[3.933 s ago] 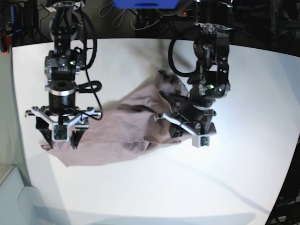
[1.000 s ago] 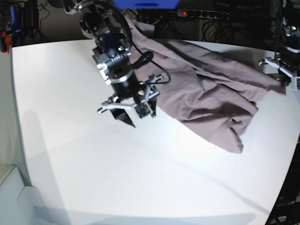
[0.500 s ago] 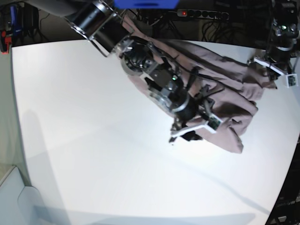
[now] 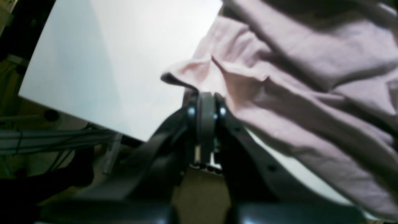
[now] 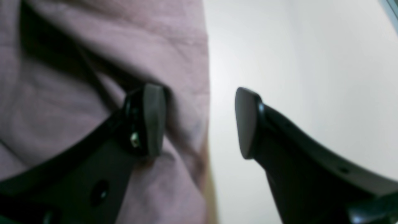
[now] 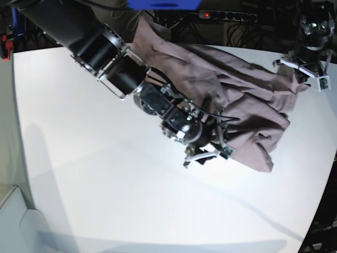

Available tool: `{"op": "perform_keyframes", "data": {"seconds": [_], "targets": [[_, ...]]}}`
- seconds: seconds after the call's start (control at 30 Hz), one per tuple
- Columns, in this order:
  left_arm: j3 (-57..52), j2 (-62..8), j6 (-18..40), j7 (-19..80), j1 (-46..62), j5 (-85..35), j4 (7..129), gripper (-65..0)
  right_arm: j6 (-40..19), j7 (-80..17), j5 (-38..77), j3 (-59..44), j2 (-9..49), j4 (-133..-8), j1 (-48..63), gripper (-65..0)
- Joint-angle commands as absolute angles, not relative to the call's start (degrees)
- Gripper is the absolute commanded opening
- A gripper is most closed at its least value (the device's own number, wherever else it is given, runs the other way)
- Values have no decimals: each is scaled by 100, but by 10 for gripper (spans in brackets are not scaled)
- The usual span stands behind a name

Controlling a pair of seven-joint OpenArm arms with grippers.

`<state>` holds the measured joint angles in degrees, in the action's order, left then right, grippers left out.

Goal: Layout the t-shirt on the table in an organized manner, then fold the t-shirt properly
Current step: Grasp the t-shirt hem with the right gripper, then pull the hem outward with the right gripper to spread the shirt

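The dusty-pink t-shirt (image 6: 237,100) lies crumpled across the back right of the white table (image 6: 105,184), with one end hanging off the far edge. My left gripper (image 6: 308,73) is at the back right, shut on a corner of the t-shirt (image 4: 295,62). In the left wrist view the left gripper (image 4: 203,96) pinches the cloth's edge beside the table (image 4: 108,62). My right arm reaches diagonally across the table. Its right gripper (image 6: 202,155) is open at the shirt's near edge. In the right wrist view the right gripper (image 5: 199,121) straddles that edge, one finger over the t-shirt (image 5: 93,77), the other over the table (image 5: 311,62).
A power strip (image 6: 226,16) with a red light and cables lie behind the table's far edge. A blue object (image 6: 163,4) hangs at the top. The table's rounded edge runs down the right side. A white bin corner (image 6: 16,221) sits at the bottom left.
My right arm has come down at the shirt's near edge and stayed open. The left gripper has drawn the held corner slightly left and back.
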<state>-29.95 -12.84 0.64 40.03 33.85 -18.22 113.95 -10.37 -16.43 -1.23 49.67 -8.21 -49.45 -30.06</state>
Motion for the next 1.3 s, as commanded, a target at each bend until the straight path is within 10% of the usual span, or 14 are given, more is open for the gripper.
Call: {"op": "perform_keyframes", "data": {"seconds": [0.0,0.2,0.9,1.27], "targets": [[-3037,-1341,40,3908,3415,-1824,11495,-648,-989,-1446,-101,4954,-900,-4998,-3116,-305],[-3037,-1341,40,3873,3415,-1807,11477,-648,-989,-1376,-110,4954,-900,-4558,-3143,-650],[-3415,-1341,22,3908,2782,-1833,11433,-648,-980,-1552,-119,1262,154,-4892,-4435,-650],[-3899,-1279,22,3908,2387,-1824,11134,-648,-980,-1525,-119,945,699,-4857,-4040,-650]]}}
